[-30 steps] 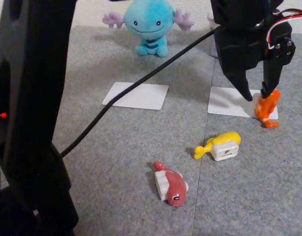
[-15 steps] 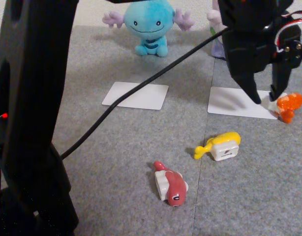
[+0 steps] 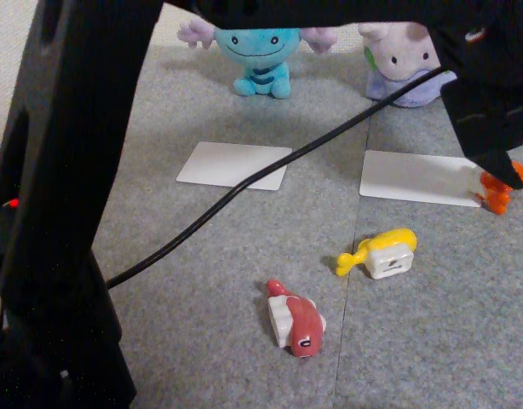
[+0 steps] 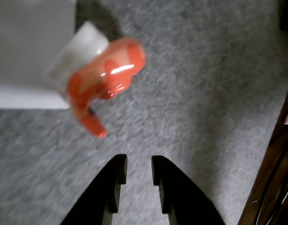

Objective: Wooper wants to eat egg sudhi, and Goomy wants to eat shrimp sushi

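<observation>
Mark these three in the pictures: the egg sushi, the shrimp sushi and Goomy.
egg sushi (image 3: 389, 250), fixed view, its white rice block.
shrimp sushi (image 4: 109, 72), wrist view, its orange top.
Goomy (image 3: 404, 53), fixed view, its pale upper body.

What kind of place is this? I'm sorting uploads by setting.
Probably a home floor laid out for play: grey carpet tiles, a light-blue smiling plush and a pale purple plush facing white cards, with toy sushi scattered about.

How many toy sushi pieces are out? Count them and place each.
3. The red sushi lies nearest the camera on the mat, the egg sushi right of it, and the shrimp sushi at the right card's corner, partly behind the arm.
</observation>
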Controlling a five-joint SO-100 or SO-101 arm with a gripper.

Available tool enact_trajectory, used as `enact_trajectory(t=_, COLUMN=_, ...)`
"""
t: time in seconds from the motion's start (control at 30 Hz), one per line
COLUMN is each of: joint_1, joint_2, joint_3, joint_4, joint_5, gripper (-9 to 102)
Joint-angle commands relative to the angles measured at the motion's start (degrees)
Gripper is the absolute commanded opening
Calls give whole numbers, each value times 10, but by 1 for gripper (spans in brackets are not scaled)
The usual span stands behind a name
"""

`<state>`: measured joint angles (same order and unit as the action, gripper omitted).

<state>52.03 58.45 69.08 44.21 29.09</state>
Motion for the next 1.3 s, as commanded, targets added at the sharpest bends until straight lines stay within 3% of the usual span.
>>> enact_trajectory(t=0.0, joint_1=-10, joint_2=-1, joint_3=-27, joint_4=-62, joint_5=5, gripper=6)
enact_trajectory(t=0.2, joint_1=-10, joint_2=-33, joint_3=-27, joint_4=-173, joint_5=-7, gripper=6)
enact_trajectory(t=0.43, joint_1=-13, joint_2=-57, joint_3=-27, joint_4=-185, joint_5=-32, gripper=6)
enact_trajectory(t=0.63, joint_1=-47, joint_2=-68, joint_3=-22, joint_4=-168, joint_5=-25, gripper=6)
enact_trajectory(t=0.83, joint_1=-86, joint_2=-60, joint_3=-25, joint_4=-89, joint_5=-9, gripper=6)
enact_trajectory(t=1.13, joint_1=-83, joint_2=-42, joint_3=-28, joint_4=-91, joint_5=51, gripper=7)
enact_trajectory(t=1.27, joint_1=-84, joint_2=34, joint_3=-28, joint_4=-73, joint_5=107, gripper=18)
